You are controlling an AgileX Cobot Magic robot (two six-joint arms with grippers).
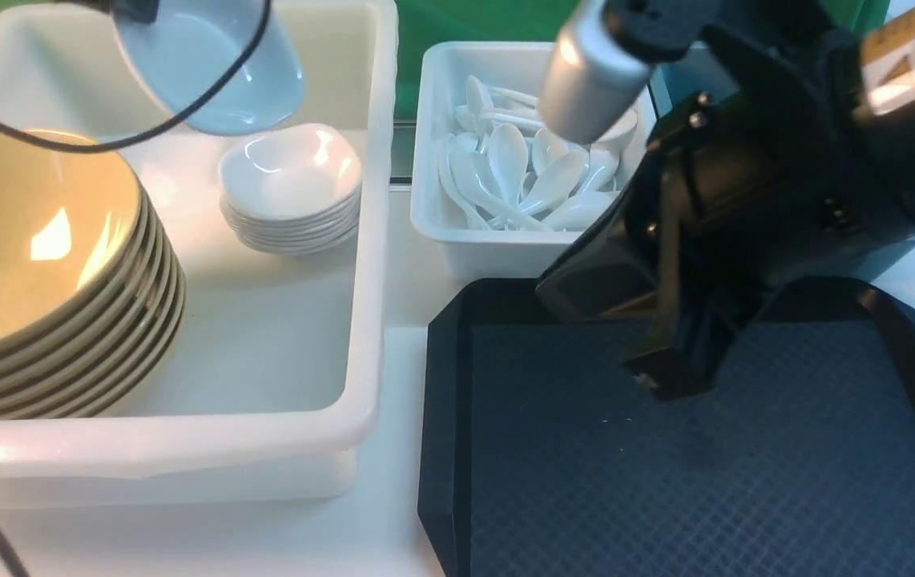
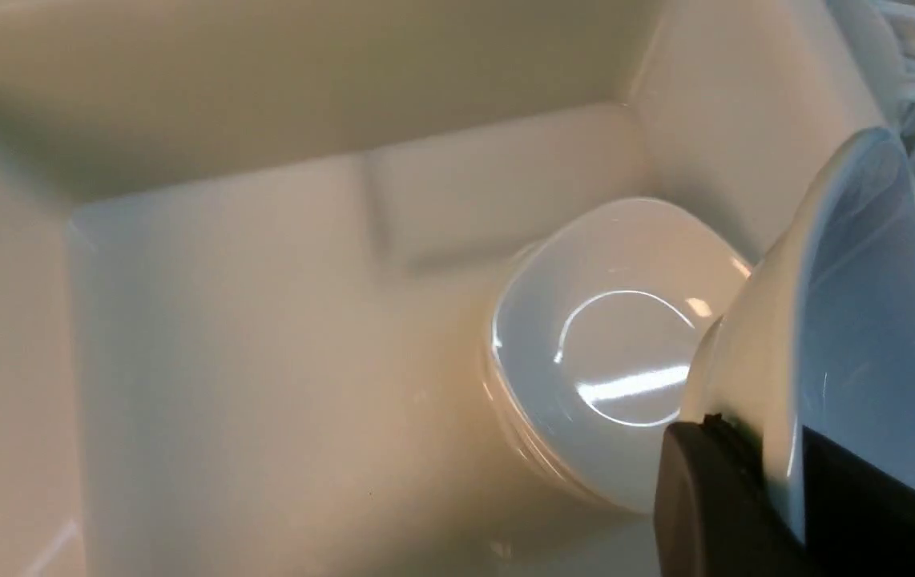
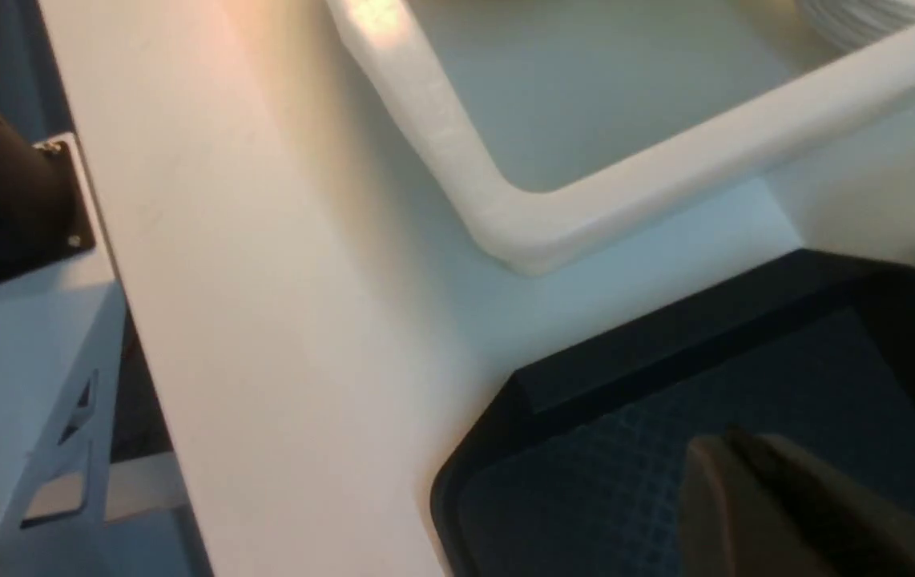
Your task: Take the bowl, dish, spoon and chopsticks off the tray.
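Tan bowls [image 1: 33,264]: nested stack at the left edge of the front view, inside the large white tub [image 1: 369,240]; nested, presumably to save room.
Left gripper [image 2: 774,453]: top left of the frame, jaws pinching the rim of the dish [image 1: 209,72], which hangs tilted in the air.
Dish, position: above and just left of the dish stack [image 1: 289,192], not touching it. The rim hold probably lets it drop flat onto the pile.
Step, judged: the dish is being placed and has not yet been released.
Spoon tub [image 1: 489,252]: upper centre, heaped with white spoons [image 1: 521,176], sorted apart from the crockery.
Tray [image 1: 441,417]: lower centre to right; no crockery on the part that shows.
Right gripper [image 3: 734,473]: right of the frame, over the upper part of the tray, fingers pressed together on nothing. It seems parked clear of the left arm's work.
Chopsticks: not in view.
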